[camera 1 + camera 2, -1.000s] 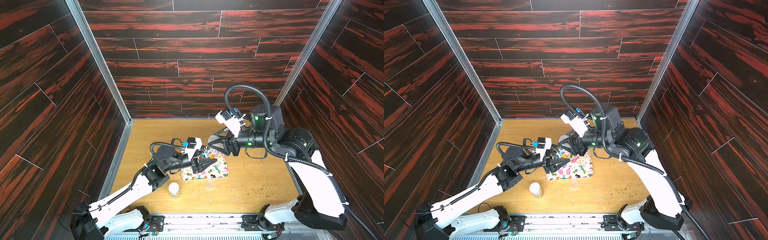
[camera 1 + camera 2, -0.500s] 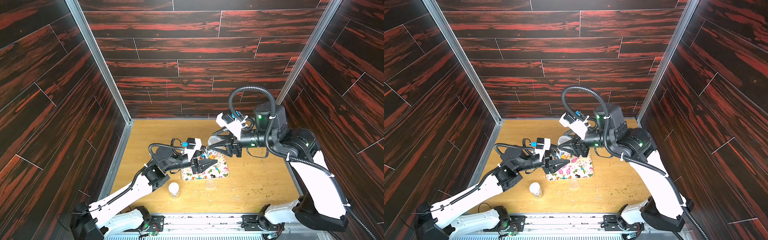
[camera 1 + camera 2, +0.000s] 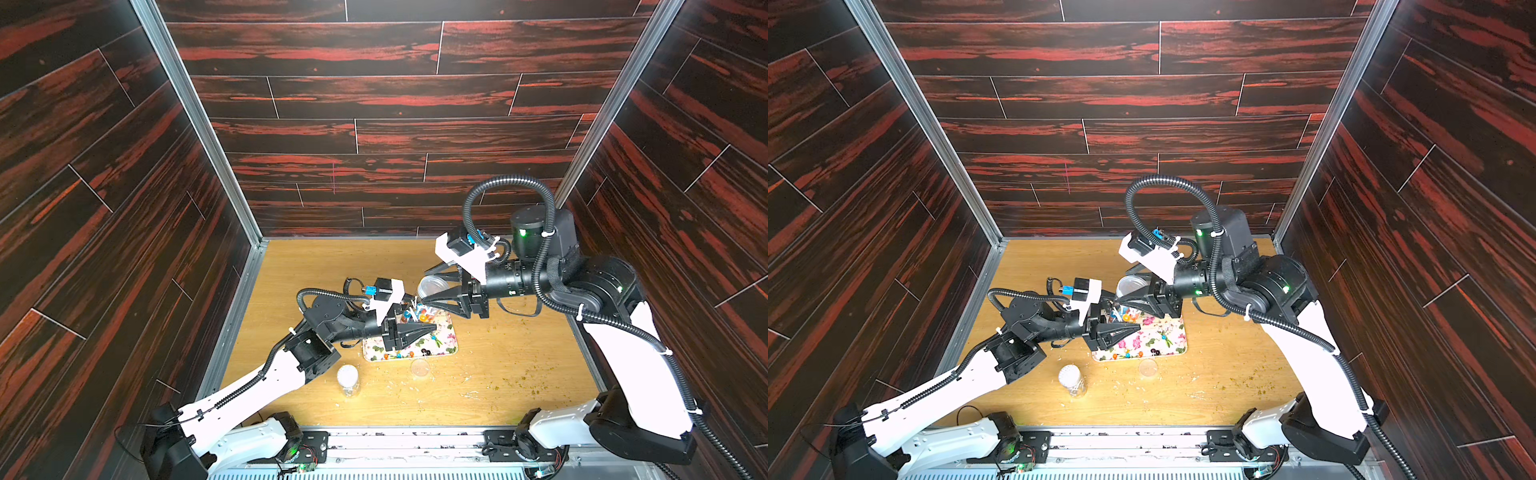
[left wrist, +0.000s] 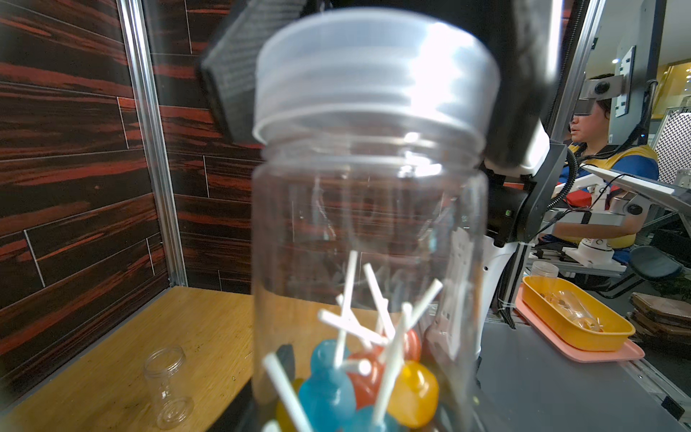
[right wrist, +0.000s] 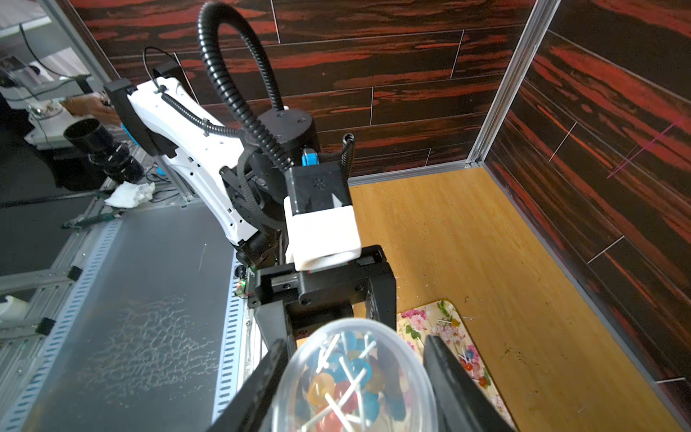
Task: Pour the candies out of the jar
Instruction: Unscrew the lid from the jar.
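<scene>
Over the bench [image 3: 498,374], the left tool [image 3: 420,321] pinched the jar [image 4: 368,243], the right tool [image 3: 428,286] its lid [image 5: 396,359]. Only the right wrist view showed candies [image 5: 338,389] through it.

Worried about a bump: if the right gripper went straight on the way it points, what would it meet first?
The lid of the jar, already in its grip; past that, it can't be told what would come next, as depth is unclear.

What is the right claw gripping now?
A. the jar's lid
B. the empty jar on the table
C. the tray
A: the right claw straddles the lid, which is on the jar of candies.
</scene>
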Robot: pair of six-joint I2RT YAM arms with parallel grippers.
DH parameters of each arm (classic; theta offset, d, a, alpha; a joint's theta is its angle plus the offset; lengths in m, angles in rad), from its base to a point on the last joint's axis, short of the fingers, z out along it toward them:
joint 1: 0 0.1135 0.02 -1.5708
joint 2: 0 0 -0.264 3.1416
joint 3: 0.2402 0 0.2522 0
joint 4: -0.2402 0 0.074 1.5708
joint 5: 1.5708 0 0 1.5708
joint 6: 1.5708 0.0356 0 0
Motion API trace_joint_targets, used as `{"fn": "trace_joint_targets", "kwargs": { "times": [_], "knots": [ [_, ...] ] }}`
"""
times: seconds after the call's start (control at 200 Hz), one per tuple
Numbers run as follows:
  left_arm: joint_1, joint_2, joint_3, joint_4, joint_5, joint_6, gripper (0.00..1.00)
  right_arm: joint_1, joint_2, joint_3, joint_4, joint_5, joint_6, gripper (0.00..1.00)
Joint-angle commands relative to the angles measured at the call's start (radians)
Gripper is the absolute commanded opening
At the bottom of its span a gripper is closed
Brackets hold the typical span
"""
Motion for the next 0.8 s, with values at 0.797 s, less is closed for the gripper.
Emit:
{"fn": "trace_joint_targets", "kwargs": {
  "times": [0.797],
  "knots": [
    [0.016,-0.043,-0.008,-0.053,-0.058,-0.035,0.56,0.003,-0.105,-0.028,0.027,0.193,-0.158,0.42]
  ]
}}
